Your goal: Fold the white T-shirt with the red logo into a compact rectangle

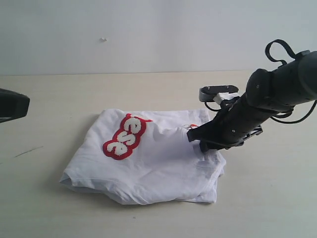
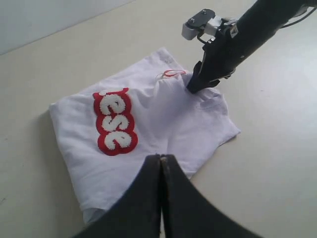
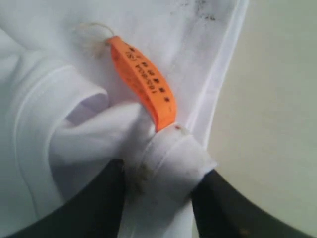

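Fabric of the white T-shirt (image 1: 158,168), mid-frame, sits between the half-parted fingers of our right gripper (image 3: 158,171) by the orange tag (image 3: 143,79); grip unclear. Our left gripper (image 2: 161,159) is closed, empty. We should close the right gripper on the fabric, then lift it to go on with the fold.

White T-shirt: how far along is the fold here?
Done: the white T-shirt lies doubled into a layered bundle, the red logo partly hidden. In hand: a fabric fold beside the orange tag sits between the fingers of the right gripper, grip unclear; the left gripper is shut, off the cloth. Left: its edges are uneven, not yet a compact rectangle.
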